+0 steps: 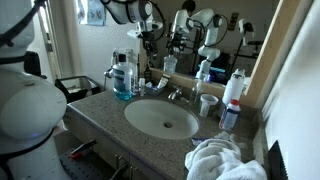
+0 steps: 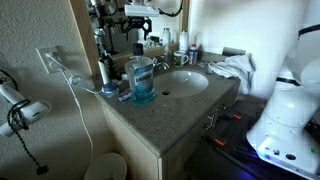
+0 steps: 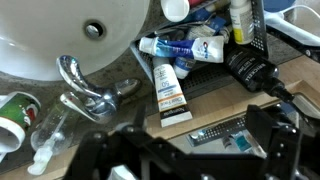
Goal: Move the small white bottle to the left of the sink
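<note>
Closest to the wrist camera is the gripper (image 3: 186, 150); its dark fingers (image 3: 272, 135) sit wide apart at the bottom of the shot with nothing between them, so it's empty and hovering over the clutter behind the faucet (image 3: 85, 92). Right under it a white tube (image 3: 168, 92) leans on the edge of a basket; past that, a couple of toothpaste tubes (image 3: 188, 45) and a black bottle (image 3: 250, 70). Further on, at the top edge, stands what I take to be the bottle (image 3: 238, 16); white body, upright, wedged between the black bottle and other bits, in the corner of the basket. It's cropped there, so I can't swear it's the right one. A cup (image 3: 15, 112) sits off at the other side of the faucet.

Handling guess: small plastic thing, light, stiff enough not to crush, but smooth and round, so it could slip or tip if nudged; it's top-heavy-looking and the neighbours are crowding it. I'd grab across the middle of the body, not the cap, coming straight down so the fingers clear the black bottle. In an exterior view a big blue mouthwash bottle (image 1: 123, 76) and a towel (image 1: 222, 158) take up counter space; worth watching on the carry.
</note>
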You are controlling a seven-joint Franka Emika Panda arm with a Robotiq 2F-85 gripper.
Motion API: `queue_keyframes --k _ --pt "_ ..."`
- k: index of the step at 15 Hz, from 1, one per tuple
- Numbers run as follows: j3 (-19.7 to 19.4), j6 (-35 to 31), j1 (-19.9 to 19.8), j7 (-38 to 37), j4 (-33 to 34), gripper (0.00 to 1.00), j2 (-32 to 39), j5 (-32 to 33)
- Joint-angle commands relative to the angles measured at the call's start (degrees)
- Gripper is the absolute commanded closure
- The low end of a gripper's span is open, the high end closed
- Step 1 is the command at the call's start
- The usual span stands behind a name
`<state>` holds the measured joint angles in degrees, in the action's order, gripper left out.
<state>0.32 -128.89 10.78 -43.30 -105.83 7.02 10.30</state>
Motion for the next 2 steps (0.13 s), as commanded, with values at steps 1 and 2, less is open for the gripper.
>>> queue_keyframes --k 1,2 --pt "1.25 3.29 -0.41 -3.58 0.94 0.0 -1.04 2.88" --pt "1.52 3.59 -0.4 -4.04 0.91 0.0 -1.12 3.14"
